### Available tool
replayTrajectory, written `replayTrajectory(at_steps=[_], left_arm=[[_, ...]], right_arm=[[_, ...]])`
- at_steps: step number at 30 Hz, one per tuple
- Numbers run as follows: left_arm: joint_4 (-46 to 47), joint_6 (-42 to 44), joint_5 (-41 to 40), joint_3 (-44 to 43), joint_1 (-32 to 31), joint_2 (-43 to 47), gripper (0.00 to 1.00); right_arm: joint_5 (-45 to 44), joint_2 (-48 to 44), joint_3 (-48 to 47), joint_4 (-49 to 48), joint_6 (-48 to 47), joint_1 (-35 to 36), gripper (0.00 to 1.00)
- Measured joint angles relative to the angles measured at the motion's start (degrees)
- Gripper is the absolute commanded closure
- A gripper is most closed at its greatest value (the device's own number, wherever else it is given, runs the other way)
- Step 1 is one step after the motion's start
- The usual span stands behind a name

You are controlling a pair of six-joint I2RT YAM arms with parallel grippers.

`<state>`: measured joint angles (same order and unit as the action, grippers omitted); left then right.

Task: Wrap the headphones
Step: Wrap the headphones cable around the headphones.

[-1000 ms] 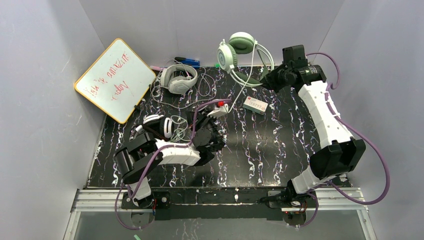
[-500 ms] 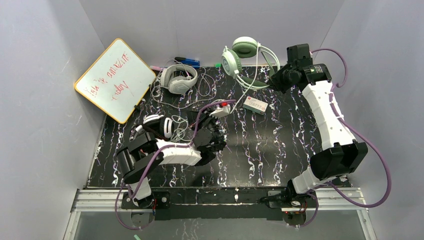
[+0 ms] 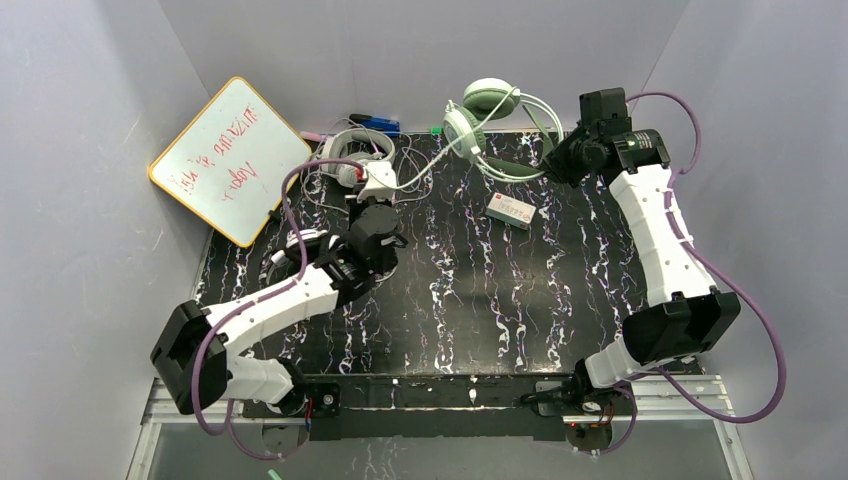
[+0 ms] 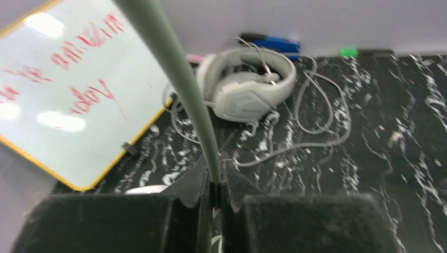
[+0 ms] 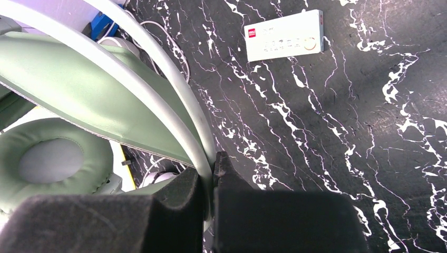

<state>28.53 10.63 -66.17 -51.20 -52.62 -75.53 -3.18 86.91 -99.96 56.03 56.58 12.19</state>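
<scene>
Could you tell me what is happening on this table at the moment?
Two robot arms are working on the mint-green headset. The right gripper is shut on its headband at the table's far edge, while the left gripper pinches its pale cable, which runs taut between them. The grey headset lies nearby, cable loose.

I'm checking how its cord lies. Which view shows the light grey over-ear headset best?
The left wrist view: the light grey over-ear headset lies close and nearly whole, grey cord looped beside it. The top view shows that headset small, partly behind the left arm. The right wrist view misses it.
</scene>
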Motion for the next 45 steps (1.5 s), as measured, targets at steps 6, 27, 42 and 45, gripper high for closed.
replayTrajectory(at_steps=[6, 27, 42, 45], left_arm=[[-16.5, -15.6, 17.1, 0.3, 2.2, 1.8, 1.0], [-36.5, -25.6, 37.0, 0.9, 0.6, -3.4, 1.0], [-37.5, -31.1, 63.8, -0.5, 10.9, -8.7, 1.0], [-37.9, -31.2, 66.1, -0.9, 11.6, -9.4, 1.0]], right_arm=[[0.6, 0.1, -1.3, 0.9, -1.2, -0.6, 0.99], [11.4, -0.5, -7.5, -1.9, -5.9, -3.1, 0.99], [22.6, -10.3, -7.0, -4.4, -15.5, -3.9, 0.99], [26.8, -12.8, -3.3, -5.8, -17.4, -3.9, 0.99]])
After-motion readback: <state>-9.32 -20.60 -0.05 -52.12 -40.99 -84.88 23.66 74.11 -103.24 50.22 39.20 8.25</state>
